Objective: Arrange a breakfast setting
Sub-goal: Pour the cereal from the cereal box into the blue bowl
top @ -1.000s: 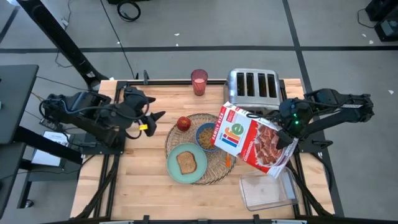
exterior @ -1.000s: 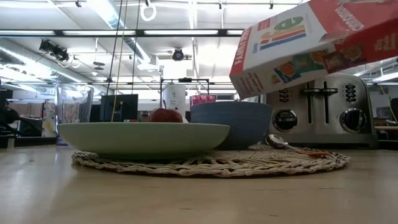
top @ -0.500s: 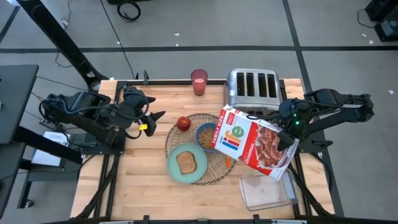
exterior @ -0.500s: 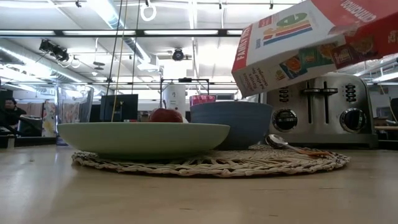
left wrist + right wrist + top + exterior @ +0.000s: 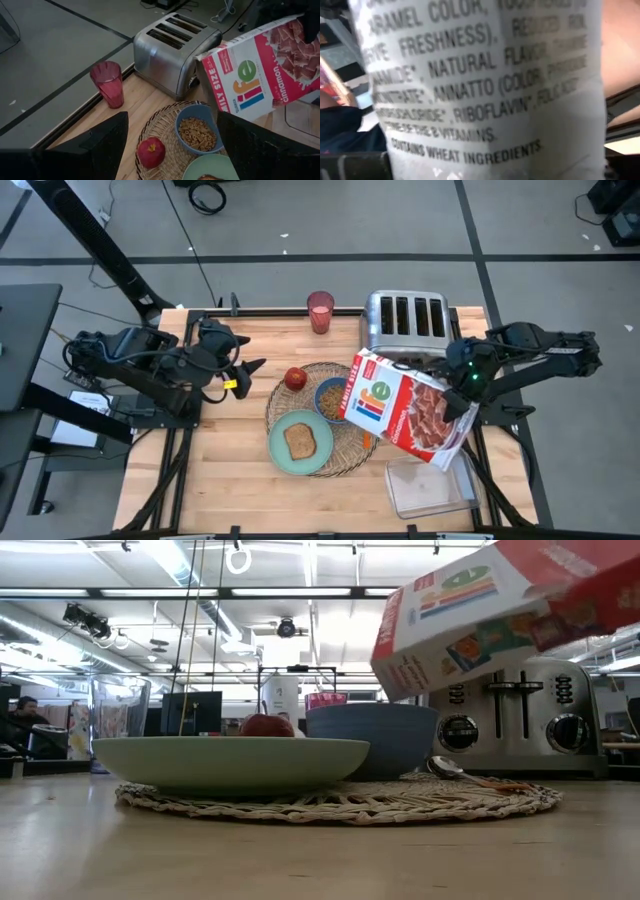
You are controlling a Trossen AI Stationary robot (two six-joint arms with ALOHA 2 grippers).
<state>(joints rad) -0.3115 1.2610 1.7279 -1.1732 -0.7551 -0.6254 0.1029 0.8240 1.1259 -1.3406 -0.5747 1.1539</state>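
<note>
My right pincer (image 5: 462, 385) grips the big red cardboard cereal box (image 5: 405, 403), tipped over the cereal-filled blue bowl (image 5: 331, 398) on the round wicker placemat (image 5: 345, 452). Toast (image 5: 300, 442) sits plated there, the red apple (image 5: 295, 378) beside it. Left pincer (image 5: 250, 372) waits, spread wide. Pink cup (image 5: 320, 311) stands apart; the box hides my fingers.

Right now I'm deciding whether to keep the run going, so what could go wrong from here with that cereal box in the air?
The right gripper holds the cereal box tilted above the blue bowl, which already has cereal in it; more tipping could overfill it or scatter cereal on the wicker placemat.

The box hangs close to the toaster and over the orange-handled spoon; a swing or slip could knock either.

The left gripper waits off to the side.
</note>
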